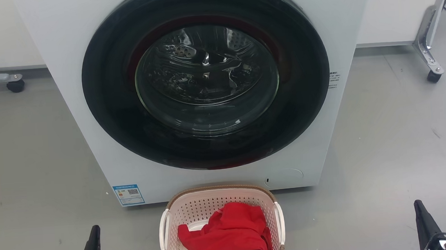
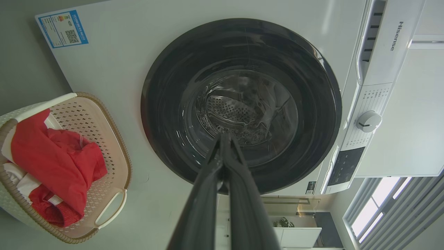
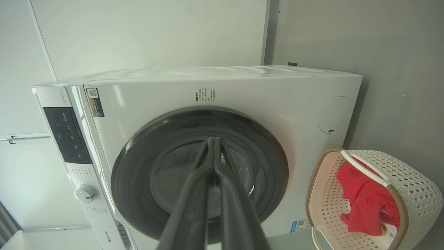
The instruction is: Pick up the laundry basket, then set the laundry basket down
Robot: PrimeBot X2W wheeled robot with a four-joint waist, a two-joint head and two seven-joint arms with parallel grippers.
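The laundry basket [image 1: 197, 211] is cream with perforated walls, a brown woven-look rim and white side handles. It stands on the floor right before the washer, at the bottom middle of the head view, holding red and white clothes [image 1: 230, 234]. The basket [image 2: 107, 146] lies at the left of the left wrist view, and the basket [image 3: 409, 173] at the lower right of the right wrist view. My left gripper [image 1: 93, 238] is low at the left, my right gripper [image 1: 419, 211] low at the right, both well apart from the basket. Both are shut on nothing, fingers together [image 2: 225, 139] [image 3: 211, 144].
A white front-loading washer [image 1: 71, 92] with a closed dark round door [image 1: 206, 77] stands just behind the basket. Grey floor [image 1: 384, 129] spreads to either side. Wheeled metal frame legs stand at the far left [image 1: 15, 84] and far right [image 1: 433, 73].
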